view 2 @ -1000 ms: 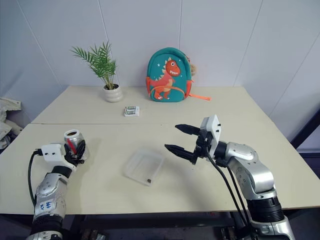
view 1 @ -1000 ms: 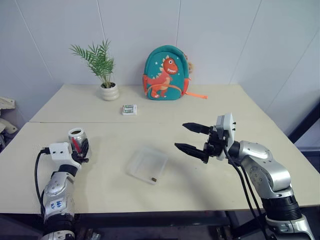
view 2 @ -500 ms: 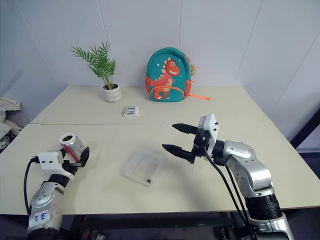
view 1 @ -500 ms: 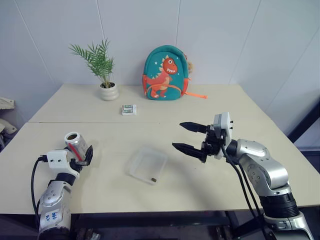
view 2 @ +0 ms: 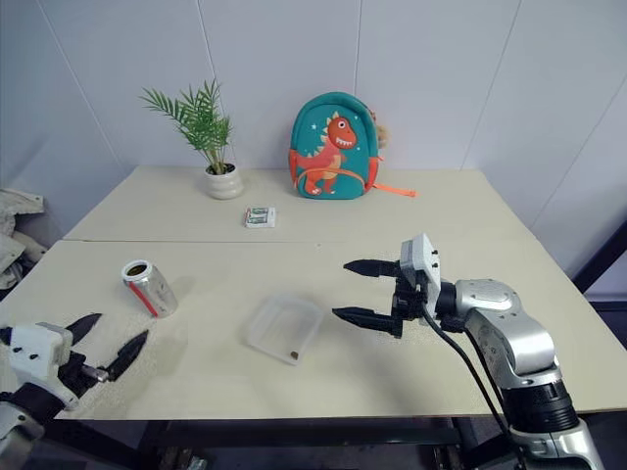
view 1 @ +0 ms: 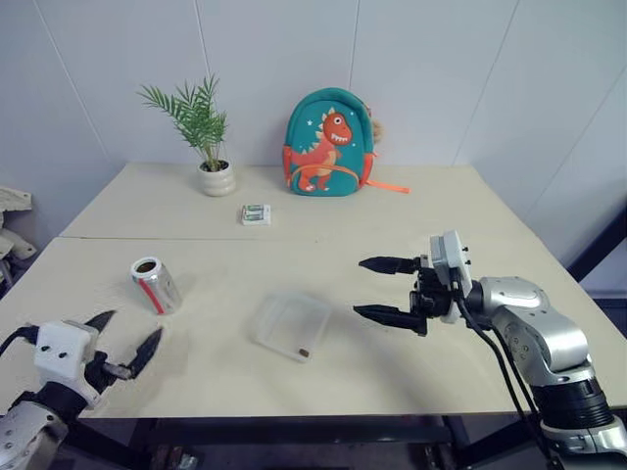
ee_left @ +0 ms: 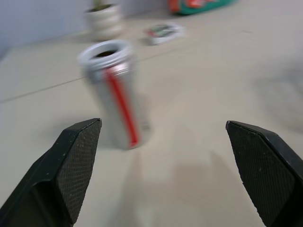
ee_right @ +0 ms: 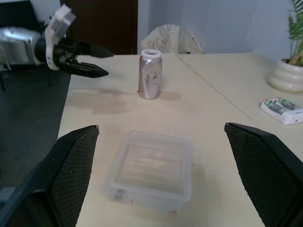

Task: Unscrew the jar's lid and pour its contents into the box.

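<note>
Jar [view 1: 156,284] stands upright and open-topped on the desk [view 1: 392,206], left of the box [view 1: 291,325]. Box sits mid-desk with one small dark piece [view 1: 304,351] near its front edge. Lid not spotted anywhere.

Left end effector [view 1: 125,335] is near the desk's front left corner, fingers spread wide, holding nothing, well clear of the jar. Right end effector [view 1: 376,289] hovers just right of the box, fingers wide apart and pointing left, empty too.

Step, my read: pour looks done, since the contents lie in the box and the jar is parked with its mouth open. This is the release and back-off at the end. Next move likely just clearing both arms; nothing left to grasp unless the lid has to go back on, can't tell.

Versus a second ago: the left end effector was clamped on the jar at the desk's left side; half a second ago it was opening with the jar tilted against it. Now it has let go and pulled back toward the robot, jar left standing. Right end effector turned slightly, otherwise about the same spot. Box and piece unchanged.
</note>
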`<state>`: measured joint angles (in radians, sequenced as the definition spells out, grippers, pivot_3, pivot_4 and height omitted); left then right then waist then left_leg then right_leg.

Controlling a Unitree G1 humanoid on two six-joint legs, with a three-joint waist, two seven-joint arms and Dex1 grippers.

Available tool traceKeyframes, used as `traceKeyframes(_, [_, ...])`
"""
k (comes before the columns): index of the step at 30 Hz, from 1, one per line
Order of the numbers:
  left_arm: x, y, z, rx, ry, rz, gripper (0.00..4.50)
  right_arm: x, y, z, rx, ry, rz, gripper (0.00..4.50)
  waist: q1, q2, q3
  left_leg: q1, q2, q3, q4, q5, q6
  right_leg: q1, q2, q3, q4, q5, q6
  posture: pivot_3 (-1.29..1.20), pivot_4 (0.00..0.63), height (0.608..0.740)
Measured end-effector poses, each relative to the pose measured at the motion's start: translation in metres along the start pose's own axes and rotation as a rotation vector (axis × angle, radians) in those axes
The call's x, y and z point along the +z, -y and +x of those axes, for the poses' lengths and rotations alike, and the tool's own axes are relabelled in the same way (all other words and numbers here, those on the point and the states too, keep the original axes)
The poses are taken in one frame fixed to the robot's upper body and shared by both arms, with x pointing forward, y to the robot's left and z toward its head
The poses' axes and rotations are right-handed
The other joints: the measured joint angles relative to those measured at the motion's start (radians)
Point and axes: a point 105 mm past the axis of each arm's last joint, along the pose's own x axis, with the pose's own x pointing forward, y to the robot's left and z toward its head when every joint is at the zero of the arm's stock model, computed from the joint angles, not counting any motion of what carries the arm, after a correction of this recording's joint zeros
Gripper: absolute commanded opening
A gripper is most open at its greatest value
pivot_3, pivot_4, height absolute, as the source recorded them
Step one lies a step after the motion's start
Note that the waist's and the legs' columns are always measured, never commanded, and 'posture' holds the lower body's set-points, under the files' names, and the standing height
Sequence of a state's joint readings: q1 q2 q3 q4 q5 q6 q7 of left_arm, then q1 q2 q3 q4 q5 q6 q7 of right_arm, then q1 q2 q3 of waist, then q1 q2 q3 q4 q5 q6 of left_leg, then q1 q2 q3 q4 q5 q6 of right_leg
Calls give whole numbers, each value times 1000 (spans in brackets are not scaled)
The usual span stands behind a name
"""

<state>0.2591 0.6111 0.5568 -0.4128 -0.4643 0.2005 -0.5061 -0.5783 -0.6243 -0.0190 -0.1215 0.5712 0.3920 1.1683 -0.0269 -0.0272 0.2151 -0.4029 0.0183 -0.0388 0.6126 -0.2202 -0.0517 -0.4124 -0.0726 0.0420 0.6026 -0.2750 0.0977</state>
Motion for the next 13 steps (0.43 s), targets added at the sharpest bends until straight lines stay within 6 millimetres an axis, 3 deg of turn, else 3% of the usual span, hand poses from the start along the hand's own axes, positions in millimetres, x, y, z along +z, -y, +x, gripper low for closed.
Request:
traceKeyframes(3, [18, 17, 9, -215, 5, 103, 4481, -6, 2, -11, 10, -57, -31, 4500, -1, 0, 0, -1, 2, 2, -2, 0, 0, 1, 1, 0, -9, 4, -5, 0, 150, 740])
traceKeyframes(8, [47, 20, 28, -407, 57, 206, 4481, -20, -3, -26, 20, -134, -34, 4500, -1, 0, 0, -2, 3, 6, -3, -3, 4, 1, 1, 2, -11, 5, -6, 0, 150, 740])
traceKeyframes(11, [45, 23, 32, -479, 51, 196, 4481, -29, -9, -33, 7, -157, -8, 4500, -6, 0, 0, -2, 4, 10, -3, -7, 5, -2, 3, 6, -7, 4, -2, 0, 150, 740])
traceKeyframes(13, [39, 21, 32, -491, 36, 176, 4481, -30, -12, -33, -2, -156, -8, 4500, -7, 0, 0, -2, 8, 12, -2, -10, 2, -4, 8, 8, -6, 9, 11, 0, 150, 740])
